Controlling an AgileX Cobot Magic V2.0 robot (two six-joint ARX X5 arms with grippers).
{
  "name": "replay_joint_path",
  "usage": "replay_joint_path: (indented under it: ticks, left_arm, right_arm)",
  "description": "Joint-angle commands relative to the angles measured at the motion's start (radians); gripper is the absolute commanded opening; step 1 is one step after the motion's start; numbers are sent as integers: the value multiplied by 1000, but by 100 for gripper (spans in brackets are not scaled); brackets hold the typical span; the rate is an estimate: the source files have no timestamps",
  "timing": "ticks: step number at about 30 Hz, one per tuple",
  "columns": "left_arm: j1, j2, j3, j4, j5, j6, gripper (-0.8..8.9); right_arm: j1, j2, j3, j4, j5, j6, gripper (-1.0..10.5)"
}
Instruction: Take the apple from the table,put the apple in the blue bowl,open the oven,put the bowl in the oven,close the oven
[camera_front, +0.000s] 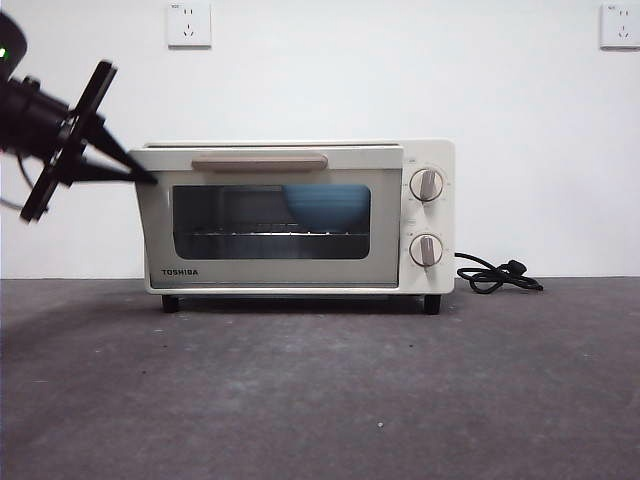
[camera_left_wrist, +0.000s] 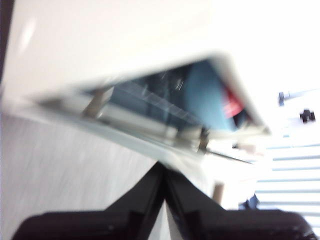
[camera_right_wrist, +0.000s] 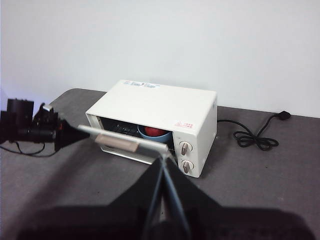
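Front view, near to far: the flat dark grey mottled table (camera_front: 320, 400) fills the lower frame. On it, mid-frame, stands the cream-white boxy Toshiba toaster oven (camera_front: 300, 215). Its door (camera_right_wrist: 125, 142) with the beige bar handle (camera_front: 260, 161) is tipped slightly outward, not fully shut; the right wrist view shows a gap along the door's top.

Contents: the plain light-blue round bowl (camera_front: 327, 205) sits on the rack inside, behind the dark glass. The round red glossy apple (camera_right_wrist: 155, 132) lies in that bowl, seen through the gap.

Left gripper (camera_front: 148, 176), at the left of the frame: jaws closed together to a point, gripping nothing, tip touching the door's upper left corner.

Right gripper (camera_right_wrist: 164, 159): jaws pressed together, empty, well back from the oven.

The coiled black cord (camera_front: 495, 275) lies right of the oven.
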Motion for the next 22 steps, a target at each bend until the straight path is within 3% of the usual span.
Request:
replay_joint_path:
  ticks: [1,8,11,18,22]
  left_arm:
    - [-8,-1,32,10,-15,-9,-6]
    - [-21,-11,72,8,19,26,-6]
    - [-27,-54,72,-27,63,110,-6]
    - [-24,-335,72,-232,63,423,-5]
    - [-8,-528,73,-291,68,454,-4]
  right_arm:
    - [2,-3,0,-21,-3,3,-12]
    - [2,-3,0,-21,-3,1,-10]
    - [2,-3,0,-21,-3,1,2]
    - [2,4,0,-21,30,1,2]
    - [2,9,0,-21,62,1,2]
